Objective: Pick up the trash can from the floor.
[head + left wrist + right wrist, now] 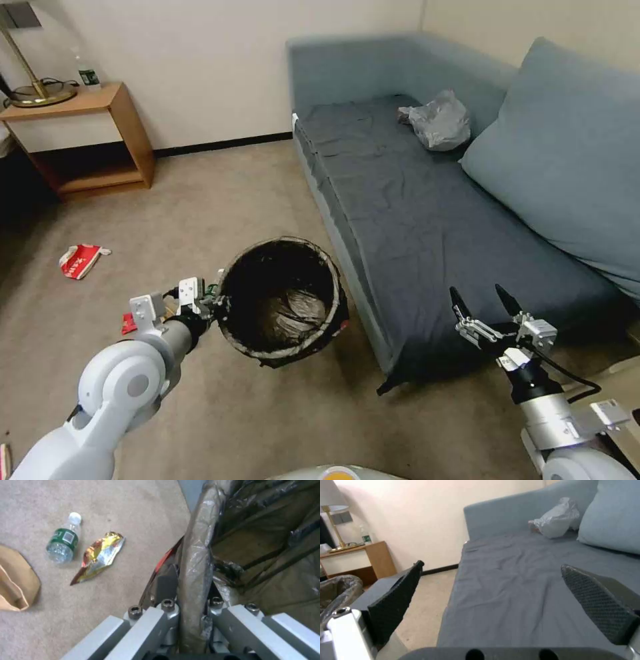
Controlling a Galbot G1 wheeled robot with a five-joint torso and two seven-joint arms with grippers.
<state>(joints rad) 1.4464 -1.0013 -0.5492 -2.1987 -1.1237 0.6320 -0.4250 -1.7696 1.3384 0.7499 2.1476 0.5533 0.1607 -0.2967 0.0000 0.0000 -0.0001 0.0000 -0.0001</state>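
Left gripper (215,301) pinches the trash can (283,300) rim, bin base hidden.

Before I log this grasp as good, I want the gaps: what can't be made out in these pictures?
- Head view: the trash can hides its own underside, so contact with the floor is unclear.
- Head view: left gripper fingertips, hidden by the rim.
- Left wrist view: the bin's outer wall, cut off by the frame edge.
- Head view: the label on the bottle on the side table, too small.

Tan short-pile carpet floor (220,200), carried a red-and-white crumpled wrapper (80,260), a green-labelled clear plastic bottle (62,545), a gold foil packet (99,555), a brown paper bag (15,580)
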